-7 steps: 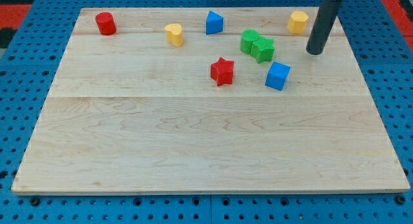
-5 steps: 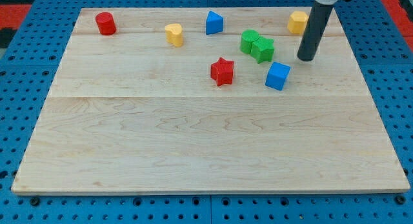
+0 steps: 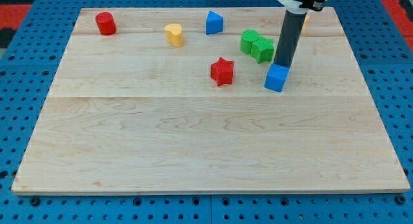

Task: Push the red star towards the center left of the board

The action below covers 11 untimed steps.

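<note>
Camera view takes in the whole wooden board [image 3: 206, 140], pale planks lying on a blue pegboard [image 3: 400, 88], whose outer parts run off every edge of the frame. The arm's dark rod [image 3: 288, 40] drops in from the view's top, its upper part cut off, and there is no gripper on it to be open or closed. The tip [image 3: 282, 65] sits right at the top edge of the blue cube [image 3: 277, 77], though actual contact is hard to judge. Just left of the rod, two green blocks [image 3: 257, 45] press together, shapes unclear. The red star [image 3: 222, 71] sits near the board's middle, a bit above centre, well left of the tip. Along the top are a blue block [image 3: 214, 22], a yellow block [image 3: 173, 34] and a red cylinder [image 3: 105, 23]; behind the rod, a sliver of another yellow block [image 3: 304, 20] peeks out.
</note>
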Each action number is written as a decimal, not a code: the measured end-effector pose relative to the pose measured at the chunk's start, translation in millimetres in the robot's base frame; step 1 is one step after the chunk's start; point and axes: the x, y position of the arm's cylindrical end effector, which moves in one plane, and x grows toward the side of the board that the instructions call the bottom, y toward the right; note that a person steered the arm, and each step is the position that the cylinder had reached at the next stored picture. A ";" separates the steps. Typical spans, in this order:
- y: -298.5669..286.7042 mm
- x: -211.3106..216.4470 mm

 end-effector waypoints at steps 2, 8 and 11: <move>-17.7 21.2; -76.9 23.1; -137.8 5.1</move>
